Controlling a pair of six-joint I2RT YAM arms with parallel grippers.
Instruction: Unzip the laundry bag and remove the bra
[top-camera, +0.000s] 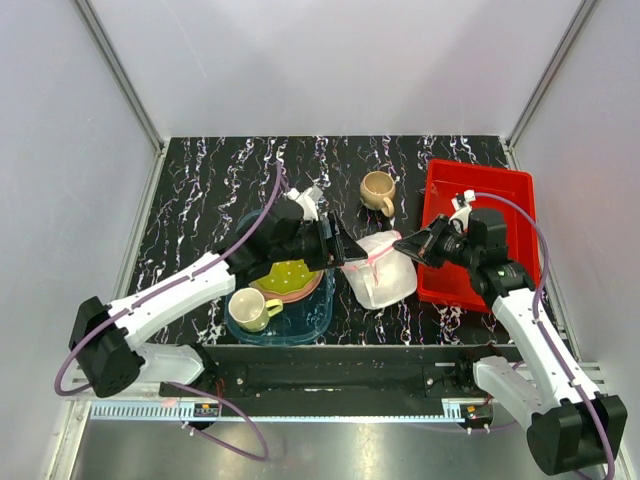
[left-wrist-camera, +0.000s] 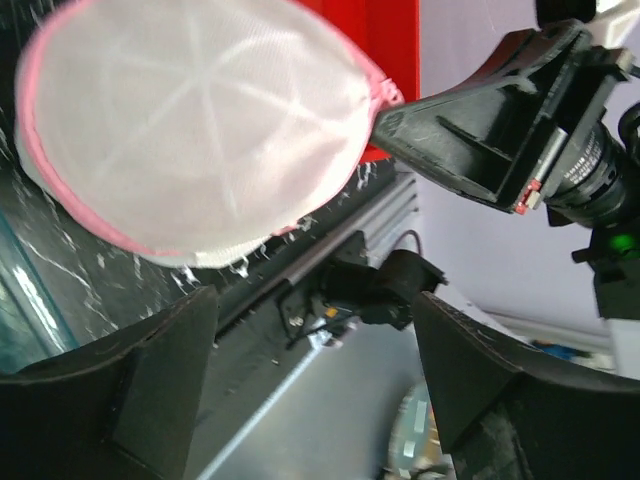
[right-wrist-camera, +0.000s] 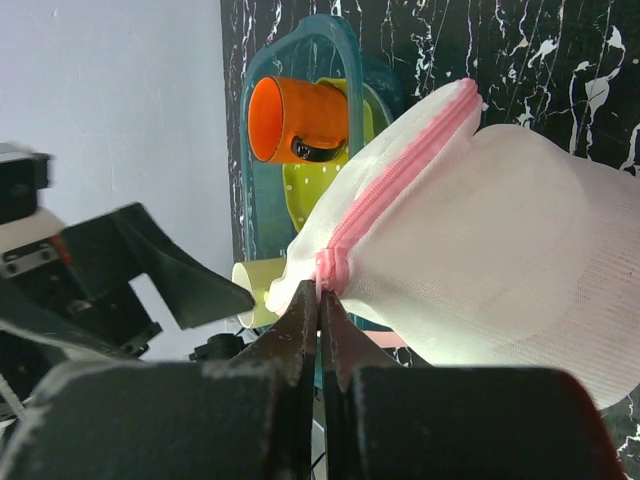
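Right now your right hand (right-wrist-camera: 320, 300) is pinched tight on the pink zip end of the white mesh laundry bag (top-camera: 383, 272), over the table's (top-camera: 200, 190) middle between the red tray (top-camera: 500, 190) and the teal tray (top-camera: 310, 325), while your left hand (left-wrist-camera: 312, 300) gapes wide just beside it.

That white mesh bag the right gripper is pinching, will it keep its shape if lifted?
Probably floppy: the laundry bag puckers where the right gripper pinches its zip edging. Likely light, being thin see-through mesh. Lifted by that edge, it may sag and swing.
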